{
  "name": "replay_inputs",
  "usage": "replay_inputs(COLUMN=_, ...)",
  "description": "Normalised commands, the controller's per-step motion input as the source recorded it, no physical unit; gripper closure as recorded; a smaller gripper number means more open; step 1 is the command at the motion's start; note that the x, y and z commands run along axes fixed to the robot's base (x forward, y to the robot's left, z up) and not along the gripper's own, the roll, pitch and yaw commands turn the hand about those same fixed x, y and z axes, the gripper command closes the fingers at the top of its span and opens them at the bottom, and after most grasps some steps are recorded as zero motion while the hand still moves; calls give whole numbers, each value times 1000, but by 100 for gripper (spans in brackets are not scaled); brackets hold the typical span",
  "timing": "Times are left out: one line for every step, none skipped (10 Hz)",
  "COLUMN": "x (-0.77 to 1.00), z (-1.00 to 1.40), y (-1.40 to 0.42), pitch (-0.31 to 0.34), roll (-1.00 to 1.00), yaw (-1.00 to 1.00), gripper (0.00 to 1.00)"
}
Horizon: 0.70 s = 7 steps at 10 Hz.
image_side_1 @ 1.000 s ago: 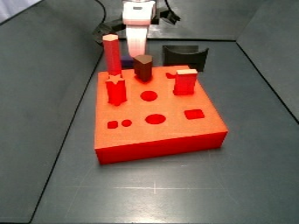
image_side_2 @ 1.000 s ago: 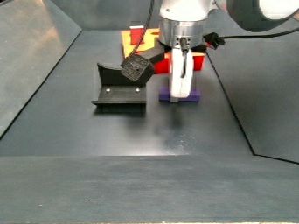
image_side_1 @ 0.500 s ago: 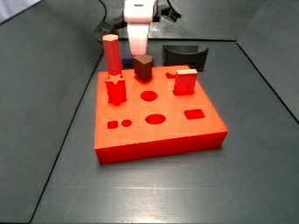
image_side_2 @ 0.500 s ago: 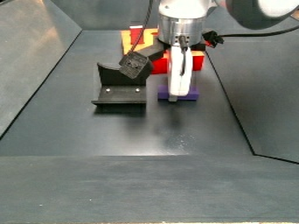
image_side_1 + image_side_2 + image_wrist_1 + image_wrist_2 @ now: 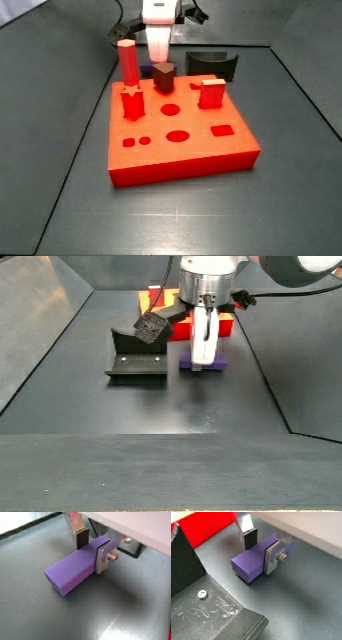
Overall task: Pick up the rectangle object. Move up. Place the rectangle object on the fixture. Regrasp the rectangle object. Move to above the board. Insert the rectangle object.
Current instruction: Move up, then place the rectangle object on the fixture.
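The rectangle object (image 5: 67,574) is a blue-purple block held just above the dark floor; it also shows in a wrist view (image 5: 250,564) and in a side view (image 5: 214,365). My gripper (image 5: 90,558) is low over the floor and shut across the block's width. The dark-padded finger (image 5: 80,538) is against its far side and the silver plate finger (image 5: 101,558) against its near side. The gripper (image 5: 203,354) stands beside the black fixture (image 5: 134,362) and in front of the red board (image 5: 181,140).
The fixture's base plate (image 5: 208,609) lies close beside the block. The board (image 5: 204,527) carries red pegs (image 5: 126,62) and a dark brown block (image 5: 163,78). Sloping grey walls enclose the floor on both sides.
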Motion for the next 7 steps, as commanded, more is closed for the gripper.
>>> replay_inputs(x=0, z=833, y=0, pitch=0, roll=0, yaw=0, gripper=100)
replay_inputs(x=46, z=832, y=28, pitch=-21, roll=8, yaw=-24, gripper=100)
replay_inputs(x=36, z=767, y=26, pitch=-11, roll=7, yaw=-25, gripper=100)
replay_inputs(x=11, z=587, y=21, pitch=13, roll=5, yaw=-27, gripper=100)
replay_inputs(x=-6, z=382, y=16, pitch=29, roll=4, yaw=-26, gripper=100)
replay_inputs(x=-11, z=275, y=14, pitch=31, roll=5, yaw=-25, gripper=100)
replay_inputs(x=0, z=1000, y=0, pitch=0, roll=0, yaw=0, gripper=100)
